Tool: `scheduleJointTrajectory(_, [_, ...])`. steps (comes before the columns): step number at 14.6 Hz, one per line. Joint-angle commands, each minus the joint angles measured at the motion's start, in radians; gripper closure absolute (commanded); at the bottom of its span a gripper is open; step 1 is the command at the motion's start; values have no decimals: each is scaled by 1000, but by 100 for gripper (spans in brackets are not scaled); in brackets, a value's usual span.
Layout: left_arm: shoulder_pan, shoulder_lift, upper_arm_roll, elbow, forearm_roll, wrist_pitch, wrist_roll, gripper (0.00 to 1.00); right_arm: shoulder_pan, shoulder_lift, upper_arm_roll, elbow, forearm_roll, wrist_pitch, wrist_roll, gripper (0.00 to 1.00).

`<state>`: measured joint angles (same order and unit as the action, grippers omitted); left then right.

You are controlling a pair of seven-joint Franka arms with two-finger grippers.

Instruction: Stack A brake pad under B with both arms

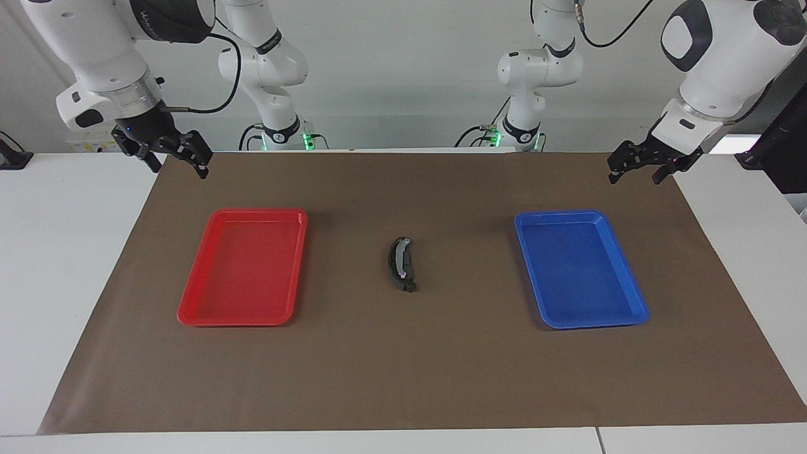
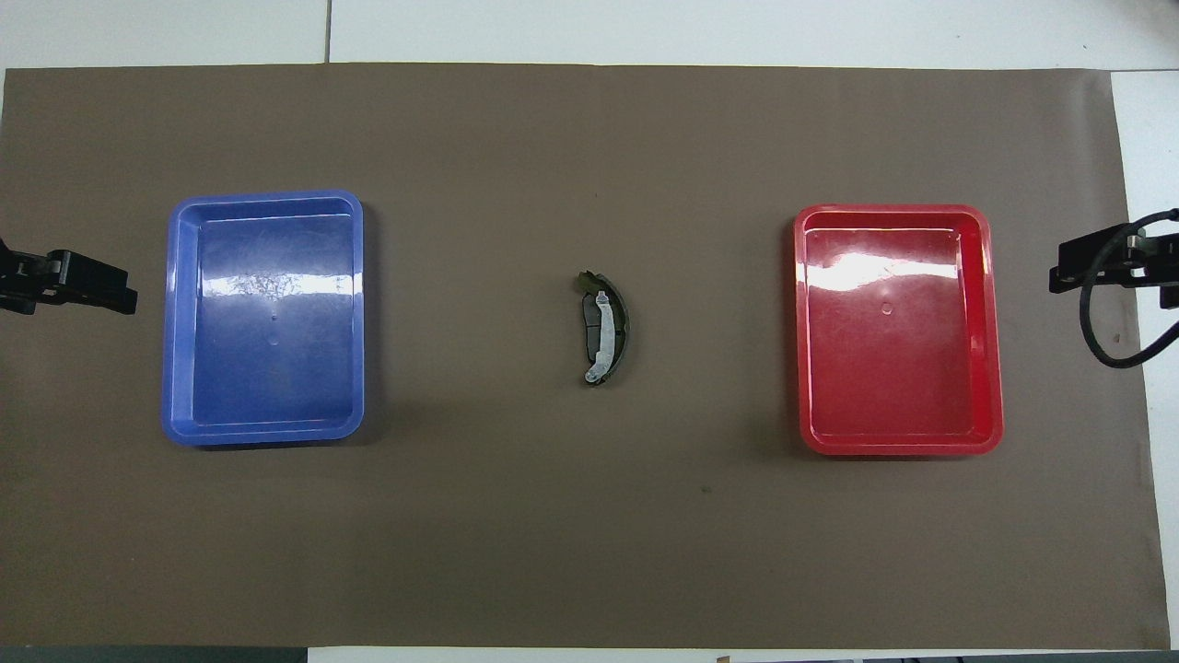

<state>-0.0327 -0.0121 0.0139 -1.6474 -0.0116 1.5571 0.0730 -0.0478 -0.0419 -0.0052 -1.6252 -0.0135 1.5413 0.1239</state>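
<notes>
B [image 1: 400, 257], the long black crescent with a grey face, lies at the middle of the brown mat on top of the short dark-grey brake pad A [image 1: 407, 285]. Only part of the pad shows from under it. In the overhead view B [image 2: 609, 327] covers most of the pad [image 2: 589, 337]. My right gripper [image 1: 178, 165] is open and empty, in the air over the middle of the mat's edge at the right arm's end. My left gripper [image 1: 633, 171] is open and empty over the middle of the mat's edge at the left arm's end. Their tips show in the overhead view, the left [image 2: 124, 293] and the right [image 2: 1059, 267].
A red tray [image 1: 192, 312] lies empty toward the right arm's end, and a blue tray [image 1: 633, 312] lies empty toward the left arm's end. The stack sits between them on the brown mat [image 1: 403, 378]. White table surrounds the mat.
</notes>
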Motion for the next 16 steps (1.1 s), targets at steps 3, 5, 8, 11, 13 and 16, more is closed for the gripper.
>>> scheduleJointTrajectory(3, [13, -2, -5, 5, -11, -15, 7, 1, -12, -9, 27, 25, -6, -16, -23, 0])
scheduleJointTrajectory(5, [13, -2, -5, 5, -11, -15, 5, 1, -12, -6, 27, 30, -8, -16, -24, 0])
scheduleJointTrajectory(8, [13, -2, -5, 5, -11, -15, 7, 1, -10, -7, 27, 25, -9, -6, -42, 0])
scheduleJointTrajectory(11, [13, -3, -5, 5, -10, -15, 5, 1, -12, -12, 27, 19, -8, -13, -65, 0])
scheduleJointTrajectory(13, [13, -2, -5, 5, -11, -15, 5, 1, -12, -12, 27, 19, -8, -20, -114, 0])
scheduleJointTrajectory(16, [13, -2, -5, 5, -11, -15, 5, 1, -12, -12, 27, 19, 4, -16, -110, 0])
